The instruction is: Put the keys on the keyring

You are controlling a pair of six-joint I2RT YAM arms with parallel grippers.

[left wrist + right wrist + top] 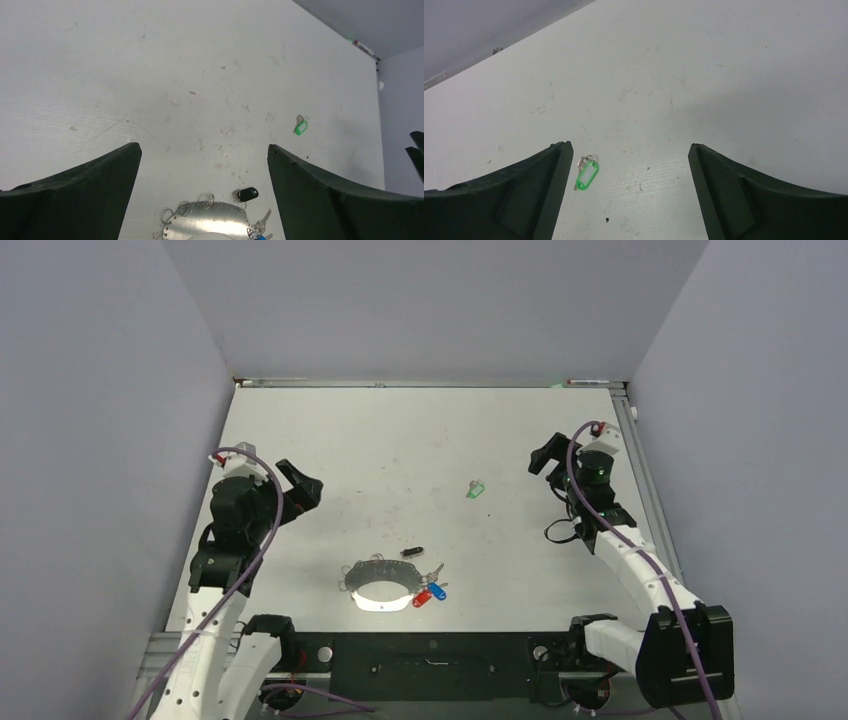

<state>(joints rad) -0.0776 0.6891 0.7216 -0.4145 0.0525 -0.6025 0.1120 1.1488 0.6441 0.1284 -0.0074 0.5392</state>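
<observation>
Both grippers stood wide open and held nothing. We saw the left gripper (300, 485) raised over the left side of the table (400, 430), its dark fingers (100, 185) spread far apart in the left wrist view, with bare tabletop between them. The right gripper (548, 455) hung over the far right part of the table, its jaws just as widely parted, and nothing lay between them.

We found the keyring (352, 585) lying flat near the front edge of the table, about midway between the two arm bases — a broad, flat metal plate with small wire loops hanging along its curved edge and a bright glare on its surface. The red key (421, 597) and the blue key (437, 590) lay side by side at the ring's right end, touching it or just beside it; we could not tell whether they were threaded on the wire loops. A small black fob (413, 552) rested just beyond the ring's far right edge.

The green key (475, 489) lay alone on the table, well apart from the ring and nearer the right gripper — in the right wrist view it sat just inside that gripper's left finger.
</observation>
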